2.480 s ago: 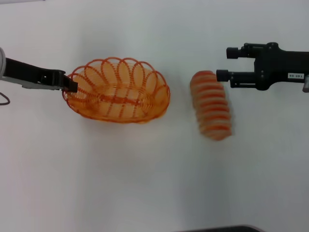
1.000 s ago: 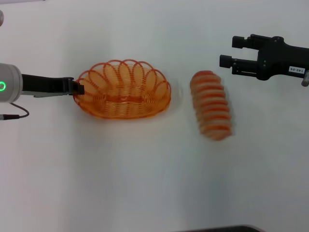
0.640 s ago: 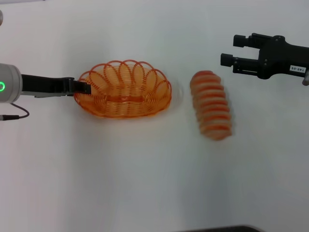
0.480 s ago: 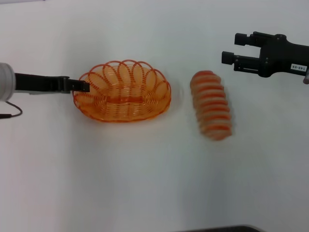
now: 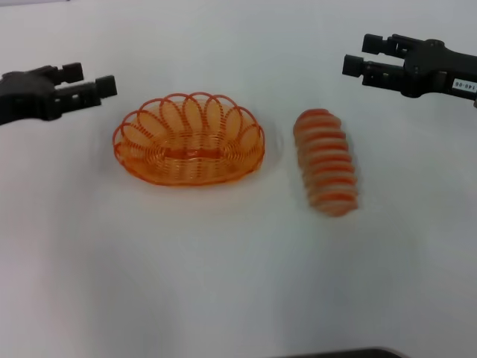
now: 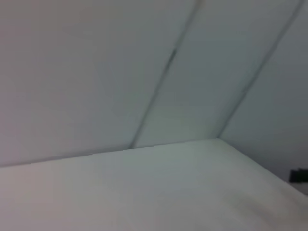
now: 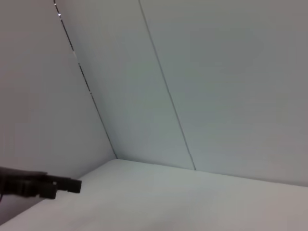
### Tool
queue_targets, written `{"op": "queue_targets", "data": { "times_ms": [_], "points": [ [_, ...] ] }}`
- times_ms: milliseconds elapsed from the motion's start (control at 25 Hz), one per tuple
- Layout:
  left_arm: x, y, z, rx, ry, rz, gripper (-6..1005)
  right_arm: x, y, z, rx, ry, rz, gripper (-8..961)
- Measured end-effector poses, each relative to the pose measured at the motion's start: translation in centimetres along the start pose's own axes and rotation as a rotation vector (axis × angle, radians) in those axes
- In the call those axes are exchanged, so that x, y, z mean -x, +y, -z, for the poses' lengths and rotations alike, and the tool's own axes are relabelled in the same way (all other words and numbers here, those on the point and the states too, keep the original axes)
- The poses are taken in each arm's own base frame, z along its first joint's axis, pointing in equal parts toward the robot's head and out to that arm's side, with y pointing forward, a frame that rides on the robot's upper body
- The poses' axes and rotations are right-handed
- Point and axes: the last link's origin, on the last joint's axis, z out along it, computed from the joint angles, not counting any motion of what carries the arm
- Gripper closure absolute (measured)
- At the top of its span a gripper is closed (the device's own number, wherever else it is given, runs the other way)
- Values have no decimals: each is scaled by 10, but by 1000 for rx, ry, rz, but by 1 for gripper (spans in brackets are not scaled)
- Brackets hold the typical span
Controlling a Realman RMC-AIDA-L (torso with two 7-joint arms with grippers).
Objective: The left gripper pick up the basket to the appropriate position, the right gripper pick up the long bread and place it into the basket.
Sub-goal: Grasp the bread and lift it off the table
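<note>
Writing appeared only on a small white label on the right tool, its dark characters too small to read. That tool hung over the far right of the white table, level, fingers apart and empty, pointing toward the middle; its arm was cut off at the picture's edge. The left tool mirrored it at the far left, fingers apart, holding nothing, near the basket but not touching it. The orange wire basket sat empty on the table. The long bread lay just beside it, toward the right, striped orange and cream. Both wrist views showed mostly pale walls and table.
</note>
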Motion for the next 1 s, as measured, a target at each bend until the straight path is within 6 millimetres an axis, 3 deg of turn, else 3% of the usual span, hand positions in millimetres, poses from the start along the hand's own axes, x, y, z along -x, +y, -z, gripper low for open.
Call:
{"op": "queue_targets", "data": {
  "times_ms": [240,560,1000],
  "points": [
    [19,16,19,177,-4,-216,162,14,0,5,55,38,-148,180],
    [41,30,40,292,-57,-373,166,43,-9,-2,57,305,-392,183],
    [67,32,49,272,-81,-478,162,80,-1,-39,-81,646,-581,186]
  ]
}}
